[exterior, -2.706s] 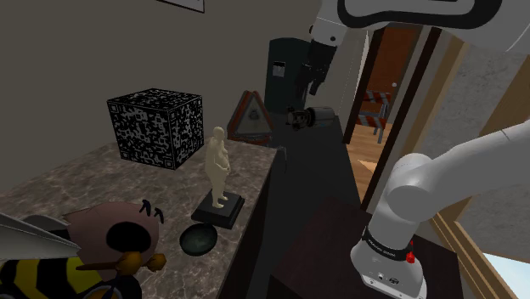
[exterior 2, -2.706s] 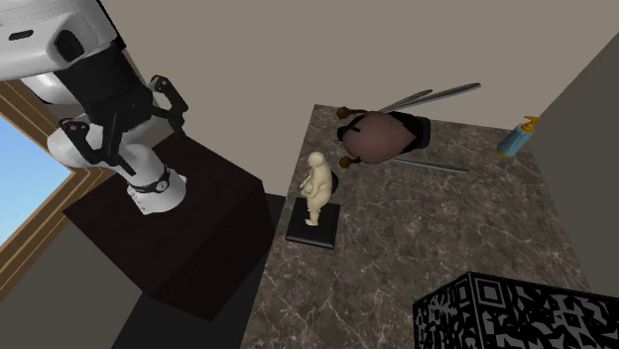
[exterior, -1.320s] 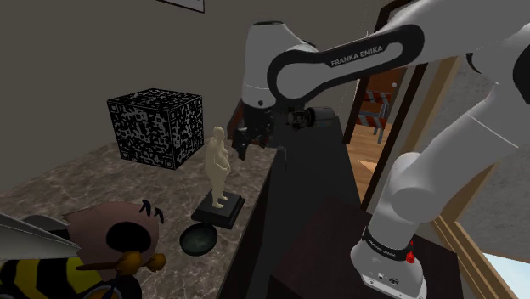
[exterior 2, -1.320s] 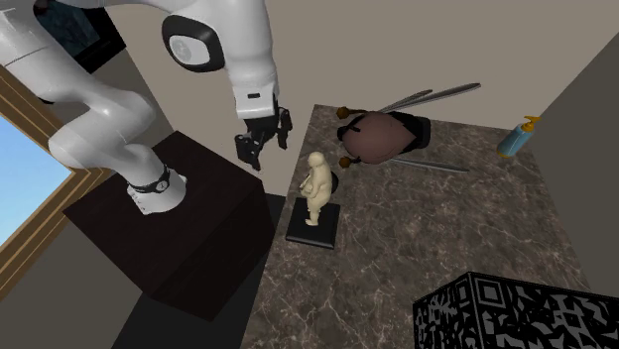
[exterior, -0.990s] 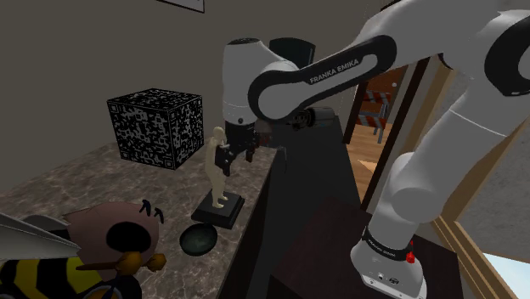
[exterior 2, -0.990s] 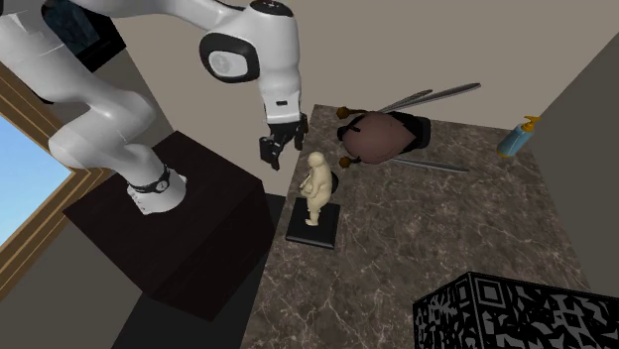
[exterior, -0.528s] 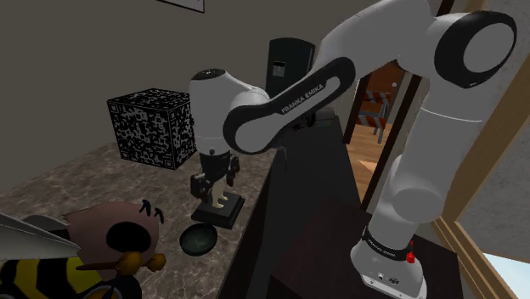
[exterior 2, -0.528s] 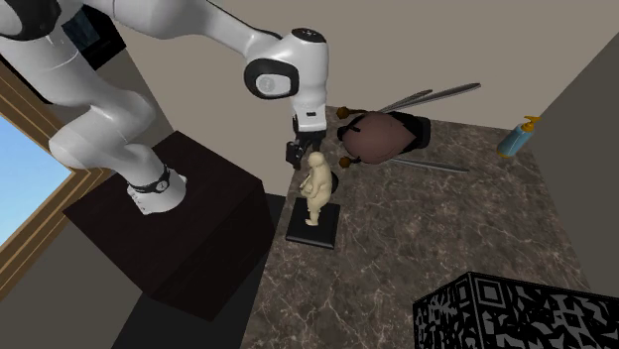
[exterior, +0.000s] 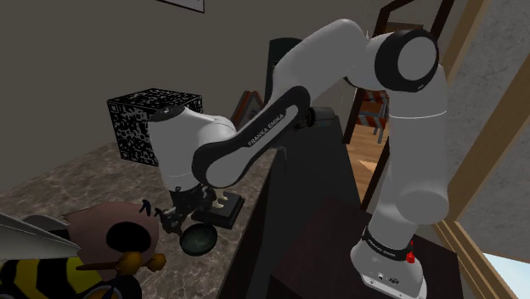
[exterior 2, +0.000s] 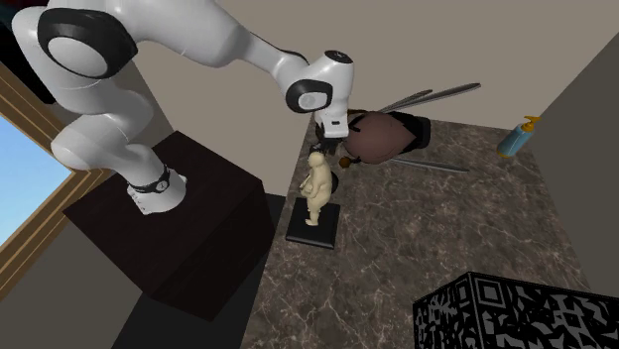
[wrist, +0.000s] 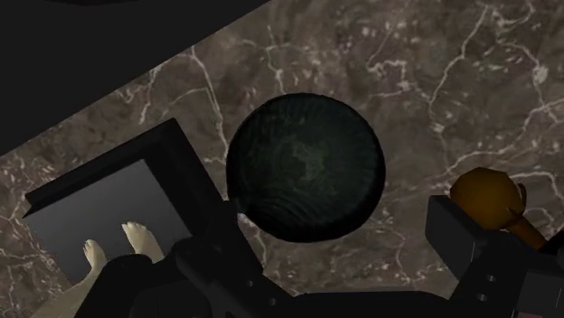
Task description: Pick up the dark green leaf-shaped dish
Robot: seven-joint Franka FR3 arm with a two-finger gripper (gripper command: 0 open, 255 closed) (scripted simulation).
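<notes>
A dark brown marble tabletop [exterior: 76, 183] with pale veins runs along a plain grey-brown wall [exterior: 68, 51]. In the second exterior view a window [exterior 2: 22, 188] with blue sky shows beyond the dark stand [exterior 2: 198, 238], to that view's left of the cream figurine [exterior 2: 317, 188]. The figurine stands upright on a black square base, near the tabletop's edge beside the stand.

In the shoulder view, farthest to the left of the figurine, lies a big bee toy [exterior: 42, 267] with yellow and black stripes and a brown head. Behind it, near the wall, sits a black-and-white patterned cube [exterior: 144, 127]. A blue spray bottle [exterior 2: 517, 139] stands well apart from the figurine, by the far wall in the second exterior view.

The dark green dish [exterior: 197, 241] lies on the marble just beside the figurine's base, between it and the bee toy's head. In the wrist view its rim looks round. The pincer [exterior: 174, 219] hangs low over the dish, at the shoulder view's left of the figurine, wide open and holding nothing. The dish lies between the spread fingers [wrist: 217, 262]; one finger overlaps its rim in the wrist view, and I cannot tell whether it touches. The figurine's base crowds one side of the dish and the toy's orange knob [wrist: 488, 199] the other. The white forearm [exterior: 246, 144] covers most of the figurine in the shoulder view.
</notes>
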